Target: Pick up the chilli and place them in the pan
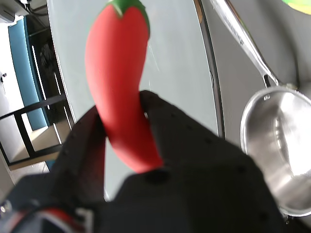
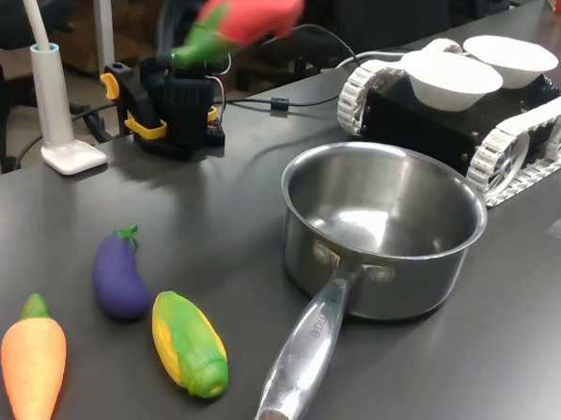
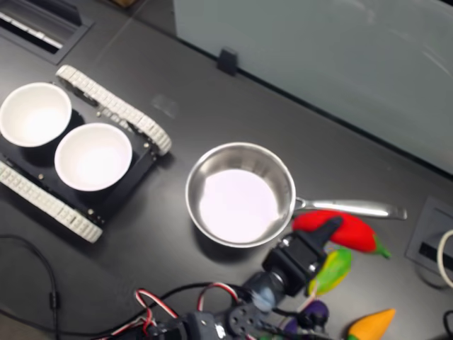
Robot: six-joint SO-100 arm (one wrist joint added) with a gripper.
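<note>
My pincer (image 1: 127, 130) is clamped on the chilli (image 1: 119, 77), which I hold in the air off the counter (image 3: 170, 120), stem end out, beside the pan (image 3: 241, 195) that stands empty mid-counter with its handle (image 3: 350, 208) running under the chilli in the second exterior view.

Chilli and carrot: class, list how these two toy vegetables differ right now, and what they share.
The chilli is red and curved; the carrot is orange and straight. The chilli is held in the air in the jaws of the gripper; the carrot lies on the table, untouched. Both have green tops.
</note>
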